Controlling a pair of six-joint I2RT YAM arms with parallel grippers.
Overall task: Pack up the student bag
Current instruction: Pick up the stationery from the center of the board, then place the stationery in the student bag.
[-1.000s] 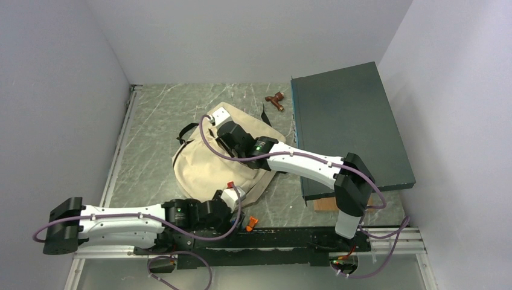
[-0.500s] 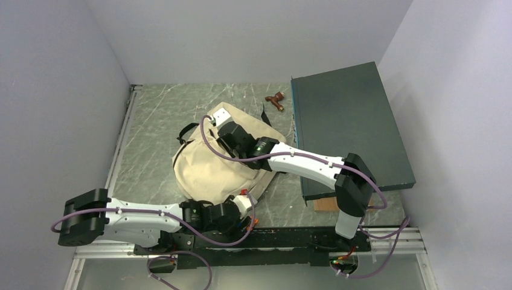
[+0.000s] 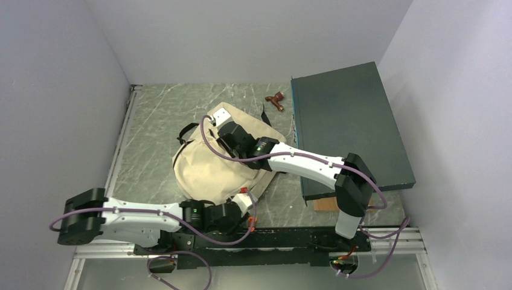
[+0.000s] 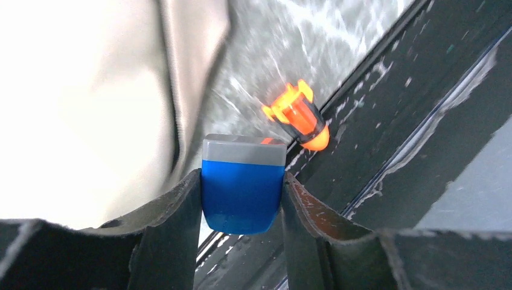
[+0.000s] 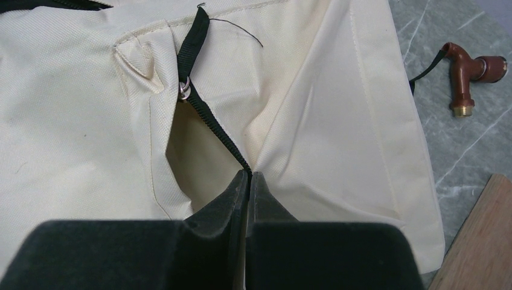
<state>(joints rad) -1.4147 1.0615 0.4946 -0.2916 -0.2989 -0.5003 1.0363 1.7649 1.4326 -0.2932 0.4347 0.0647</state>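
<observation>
A grey-green marbled table (image 3: 157, 133) is seen from above, walled in by pale panels. A large dark teal flat box (image 3: 350, 127) is laid along the table's right edge, from the far right corner most of the way toward the near edge.

The student bag (image 3: 202, 166), a soft cream canvas backpack, is spread flat in the middle of the table, closer to the near edge than the far one.

The right arm is stretched from the near right corner across to the far part of the bag. The right gripper (image 5: 249, 175) is pressed together on a black strap (image 5: 208, 115) that is sewn into the canvas and carries a small metal ring.

The left arm is folded along the near edge. The left gripper (image 4: 241, 176) is clamped on a blue block (image 4: 241, 199) with a grey top, just beside the bag's near rim.

A wooden piece (image 3: 326, 204) is tucked under the box's near corner. A brown pipe-shaped object (image 3: 276, 100) is set near the far edge, between bag and box. A small orange object (image 4: 297, 116) is lying at the near edge.

A green mark on the right arm is too small to be read.
</observation>
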